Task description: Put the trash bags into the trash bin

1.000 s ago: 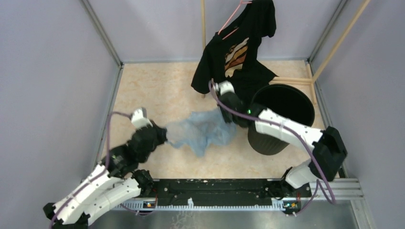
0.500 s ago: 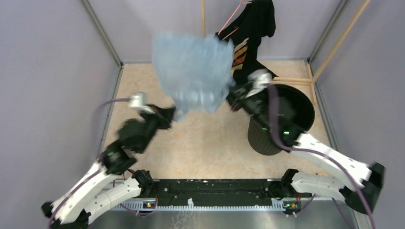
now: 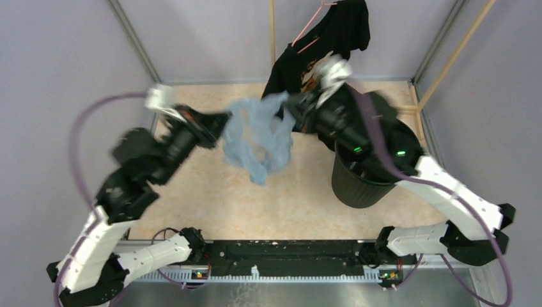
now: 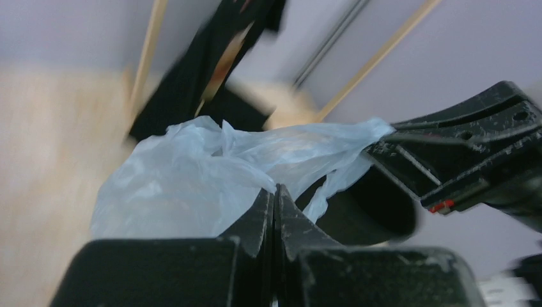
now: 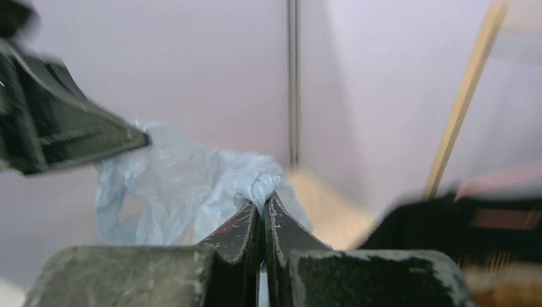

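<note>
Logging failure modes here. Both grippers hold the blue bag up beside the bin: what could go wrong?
The trash bag hangs bunched between the left gripper and right gripper, not yet over the trash bin; it may drape over the rim. Each pinches only a thin edge, which could slip. The T-shirt hangs close and could snag.

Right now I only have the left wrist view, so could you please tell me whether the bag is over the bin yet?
Observer: Not yet. From above, the bag hangs left of the bin, not over its mouth.
Operator: Thank you. Is the right hand properly closed on it?
Observer: Yes. Its own camera shows the right hand shut on a bunched corner of the bag.
Operator: Is the bin's mouth free?
Observer: Not fully. From above, the right arm crosses over part of the opening.
</note>
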Controlling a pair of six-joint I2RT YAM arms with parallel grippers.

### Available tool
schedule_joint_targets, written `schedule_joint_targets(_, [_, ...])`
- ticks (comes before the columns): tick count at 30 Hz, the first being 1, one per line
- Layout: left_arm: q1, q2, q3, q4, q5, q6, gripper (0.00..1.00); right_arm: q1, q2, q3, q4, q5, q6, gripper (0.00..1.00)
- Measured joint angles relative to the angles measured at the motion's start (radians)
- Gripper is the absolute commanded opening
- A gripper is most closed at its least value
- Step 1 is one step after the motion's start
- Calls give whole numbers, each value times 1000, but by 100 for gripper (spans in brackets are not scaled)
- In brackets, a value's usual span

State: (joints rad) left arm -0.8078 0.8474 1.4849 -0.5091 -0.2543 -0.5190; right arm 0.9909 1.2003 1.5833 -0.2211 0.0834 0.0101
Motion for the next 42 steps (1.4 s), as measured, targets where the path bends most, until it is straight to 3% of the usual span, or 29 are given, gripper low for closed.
schedule_joint_targets(2, [0, -6, 127, 95, 20, 56, 0, 0, -43, 119, 80, -34, -19, 0])
schedule_joint_targets(4, [0, -98, 63, 169, 17, 73, 0, 0, -155, 44, 180, -61, -28, 0])
schedule_joint_targets(7, [1, -307, -227, 247, -55, -13, 0, 0, -325, -288, 390, -61, 1, 0])
schedule_joint_targets(9, [3, -390, -495, 257, -74, -132, 0, 1, -320, -523, 477, -74, 46, 0])
schedule_joint_targets(12, [2, -323, -831, 132, -12, -274, 0, 40, -127, -784, 412, -111, 99, 0])
schedule_joint_targets(14, [0, -258, -916, -35, 14, -296, 0, 72, -38, -895, 269, -107, 100, 0])
schedule_joint_targets(16, [0, -250, -848, -183, -7, -247, 0, 95, -44, -893, 116, -66, 67, 0])
schedule_joint_targets(17, [0, -224, -735, -240, -27, -203, 0, 97, -47, -822, 49, -31, 41, 0])
schedule_joint_targets(18, [1, -154, -508, -263, -60, -135, 0, 97, -44, -732, 7, -1, 19, 0])
schedule_joint_targets(19, [1, -132, -425, -259, -68, -114, 0, 93, -31, -559, -36, 39, -14, 0])
schedule_joint_targets(22, [1, 71, 123, -250, -75, 4, 0, 91, 16, -121, -37, 71, -66, 0])
schedule_joint_targets(24, [1, 119, 296, -152, -64, 48, 0, 91, -12, 44, 58, 66, -89, 0])
schedule_joint_targets(26, [1, 30, 220, -51, -69, 62, 0, 91, -124, -14, 159, 68, -93, 0])
schedule_joint_targets(28, [1, -149, -11, -17, -112, 26, 0, 90, -275, -200, 253, 107, -68, 0])
schedule_joint_targets(31, [3, -368, -407, -24, -151, -101, 0, 72, -339, -465, 303, 132, 48, 0])
schedule_joint_targets(33, [2, -365, -640, -87, -103, -185, 0, 63, -288, -636, 273, 107, 135, 0])
schedule_joint_targets(35, [1, -277, -746, -213, -56, -230, 0, 60, -195, -771, 165, 69, 195, 0])
schedule_joint_targets(37, [0, -200, -746, -355, -38, -239, 0, 60, -150, -803, -3, 64, 203, 0])
schedule_joint_targets(39, [0, -180, -616, -448, -50, -202, 0, 60, -150, -721, -115, 81, 173, 0])
schedule_joint_targets(42, [0, -85, -172, -456, -62, -100, 0, 58, -130, -394, -171, 97, 104, 0])
